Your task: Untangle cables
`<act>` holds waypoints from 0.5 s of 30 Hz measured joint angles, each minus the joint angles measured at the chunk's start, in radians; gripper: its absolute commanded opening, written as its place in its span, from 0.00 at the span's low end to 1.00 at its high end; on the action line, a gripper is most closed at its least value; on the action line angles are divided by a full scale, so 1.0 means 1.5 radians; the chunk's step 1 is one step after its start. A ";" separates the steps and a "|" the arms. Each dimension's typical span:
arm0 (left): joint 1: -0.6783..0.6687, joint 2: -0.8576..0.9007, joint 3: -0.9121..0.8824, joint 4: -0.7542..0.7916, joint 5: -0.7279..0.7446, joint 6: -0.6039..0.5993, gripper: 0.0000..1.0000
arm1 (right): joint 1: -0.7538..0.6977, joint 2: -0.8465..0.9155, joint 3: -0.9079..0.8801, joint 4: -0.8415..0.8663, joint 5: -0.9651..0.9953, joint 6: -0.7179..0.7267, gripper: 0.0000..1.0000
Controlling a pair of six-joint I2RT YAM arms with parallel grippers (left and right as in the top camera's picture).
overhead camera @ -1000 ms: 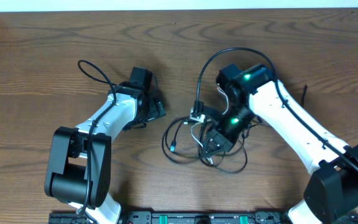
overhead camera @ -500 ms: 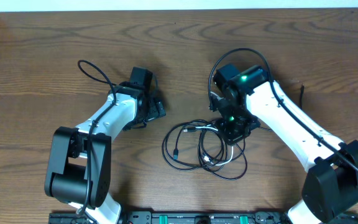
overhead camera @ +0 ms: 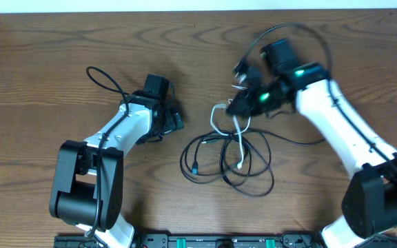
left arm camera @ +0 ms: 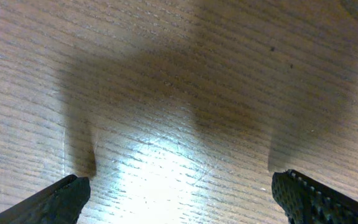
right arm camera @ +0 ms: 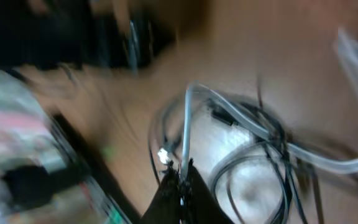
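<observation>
Several cables in one heap, lower centre of the overhead frame. Status: early, with nothing fully separated.

1. Black cables [overhead camera: 212,162]: a few thin cords in overlapping loops, lying flat on the table [overhead camera: 47,41] and crossing one another at many points. The exact count is uncertain and the ends are hard to trace.

2. White cable [overhead camera: 240,141]: one. Its upper part is raised toward the upper centre-right of the frame. The rest trails down across the black loops, and its free end lies inside them. It is partly drawn out but not clear of the heap. The right wrist view is blurred, but shows it running up to the fingertips with black loops beneath.

3. Right claw [overhead camera: 238,105]: just above the top edge of the heap. Its jaws are pressed together, pinching the white cable.

4. Left claw [overhead camera: 174,118]: left of centre, well apart from the heap. Its jaws are spread fully, with only bare wood between them, and it touches no cable.

Done, by judgement: the white cable is gripped and lifted enough to show its path.

Left, by judgement: draw the white cable wholly free and lay it aside. Then part the black loops one from another. This is most of the work.
</observation>
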 measured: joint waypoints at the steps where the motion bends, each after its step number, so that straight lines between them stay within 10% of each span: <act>1: 0.000 0.000 0.000 0.001 0.000 0.000 1.00 | -0.026 0.000 -0.002 0.038 -0.028 0.021 0.01; 7: 0.000 0.000 0.000 0.000 0.000 0.000 1.00 | -0.130 0.000 0.001 0.135 -0.068 0.111 0.01; 15: 0.000 0.000 0.000 0.000 0.000 0.000 1.00 | -0.071 0.000 0.001 -0.175 0.037 0.067 0.01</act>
